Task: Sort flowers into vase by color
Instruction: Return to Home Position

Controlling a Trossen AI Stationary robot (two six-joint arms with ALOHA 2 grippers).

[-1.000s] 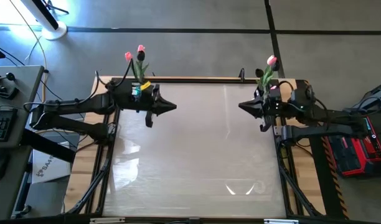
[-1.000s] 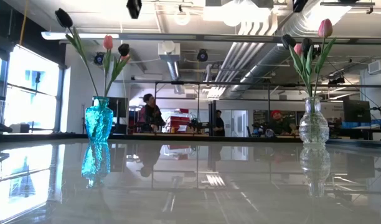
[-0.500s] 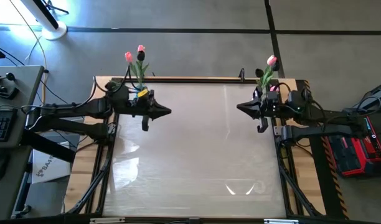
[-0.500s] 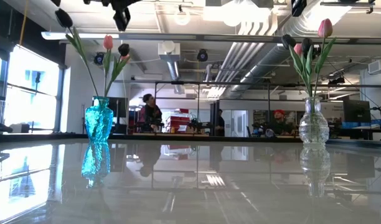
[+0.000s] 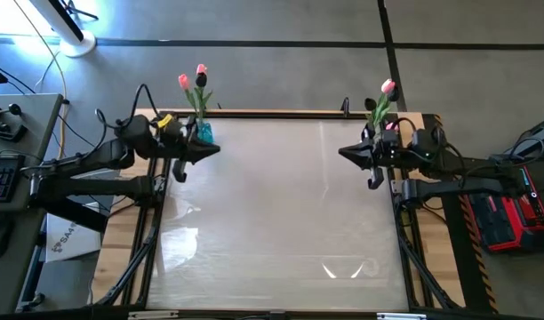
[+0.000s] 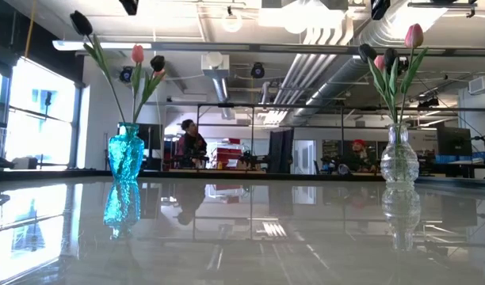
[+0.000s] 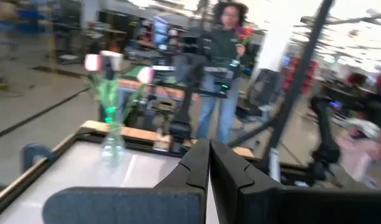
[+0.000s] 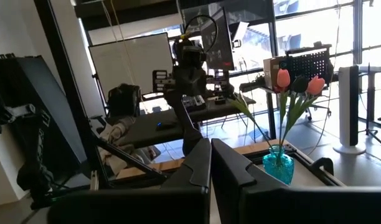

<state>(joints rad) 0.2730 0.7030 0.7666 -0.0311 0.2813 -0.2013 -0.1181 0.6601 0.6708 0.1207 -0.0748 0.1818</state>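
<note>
An open robotics lab: exposed ceiling ducts (image 6: 331, 57), workbenches (image 6: 236, 165) with people (image 6: 192, 142), a whiteboard (image 8: 131, 62) and monitors (image 8: 219, 41).

Bright overhead light, heavy glare.
The glossy table (image 5: 272, 196) mirrors the ceiling lamps (image 6: 310, 9); the window (image 6: 36, 111) blows out at the low view's left; shadows are faint.

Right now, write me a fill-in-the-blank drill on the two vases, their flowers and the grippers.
1. The blue vase stands nearest the ____ gripper.
2. In the clear vase, the tallest flower is ____.
3. The left gripper and the right gripper hover above the table, both with fingers ____.

Missing words: left; pink; shut.
</note>
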